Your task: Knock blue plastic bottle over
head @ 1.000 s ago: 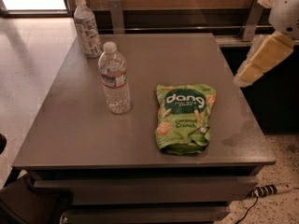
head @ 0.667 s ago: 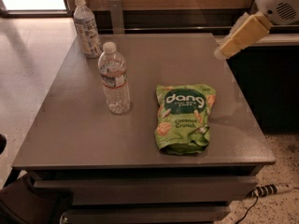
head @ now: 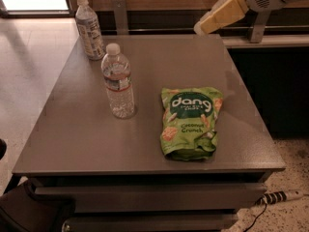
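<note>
Blue plastic bottle (head: 89, 30), slim, white-capped and pale-labelled, stands upright at the far left corner of the grey square table (head: 72, 144). Near right lies a green snack bag (head: 190, 122). Left of it stands a clear ribbed water bottle (head: 118, 83). The tan gripper (head: 205, 24) hovers above the far right edge; whether it is clenched or released, I cannot tell.

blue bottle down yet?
No, upright: blue plastic bottle stands cap-up at table far-left corner. End effector hovers above far-right edge.
</note>
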`<control>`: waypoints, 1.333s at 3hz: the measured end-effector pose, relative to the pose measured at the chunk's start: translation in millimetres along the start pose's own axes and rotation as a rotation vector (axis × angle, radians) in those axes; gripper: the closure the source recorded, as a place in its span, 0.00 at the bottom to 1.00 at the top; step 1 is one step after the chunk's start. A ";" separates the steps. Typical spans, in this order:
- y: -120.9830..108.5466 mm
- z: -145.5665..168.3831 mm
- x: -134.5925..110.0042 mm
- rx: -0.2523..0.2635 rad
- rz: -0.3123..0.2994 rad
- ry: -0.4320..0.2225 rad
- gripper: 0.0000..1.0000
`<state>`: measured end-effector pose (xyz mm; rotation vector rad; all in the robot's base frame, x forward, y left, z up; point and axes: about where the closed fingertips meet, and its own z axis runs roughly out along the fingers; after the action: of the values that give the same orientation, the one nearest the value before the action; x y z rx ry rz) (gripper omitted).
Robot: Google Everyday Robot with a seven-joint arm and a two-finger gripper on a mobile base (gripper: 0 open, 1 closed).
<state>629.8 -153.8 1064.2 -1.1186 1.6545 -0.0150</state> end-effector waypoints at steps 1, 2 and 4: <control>6.4 54.7 -34.0 -0.099 0.060 -0.145 0.00; 18.3 81.3 -50.8 -0.164 0.108 -0.205 0.00; 27.6 104.8 -50.1 -0.187 0.133 -0.209 0.00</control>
<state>690.1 -52.7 1044.0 -1.1061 1.5612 0.3372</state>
